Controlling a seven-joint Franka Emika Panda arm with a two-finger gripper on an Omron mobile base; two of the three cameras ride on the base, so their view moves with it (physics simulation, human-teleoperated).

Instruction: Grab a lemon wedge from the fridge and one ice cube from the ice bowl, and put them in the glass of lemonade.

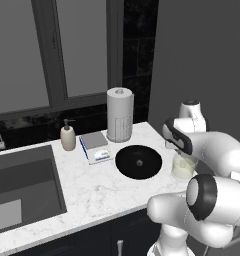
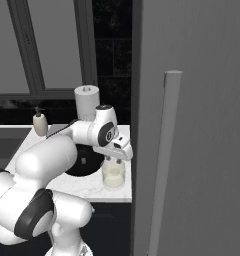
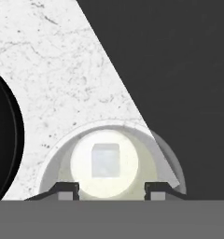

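The glass of lemonade (image 1: 183,167) (image 2: 113,176) stands near the counter's right end, beside the fridge (image 2: 192,150). My gripper (image 1: 180,151) (image 2: 111,161) hovers just above its rim, pointing down. In the hand view the gripper (image 3: 112,189) is open, with one fingertip over each side of the glass (image 3: 53,158). A pale ice cube (image 3: 106,160) lies in the yellowish liquid below, free of the fingers. The black ice bowl (image 1: 138,161) (image 2: 84,162) (image 3: 4,140) sits just left of the glass. The lemon wedge is out of view.
Behind the bowl stands a white paper-towel roll (image 1: 120,115), with a small flat scale (image 1: 96,146) and a soap dispenser (image 1: 68,136) to its left. The sink (image 1: 22,185) takes the counter's left end. The fridge's bar handle (image 2: 164,150) rises close on the right.
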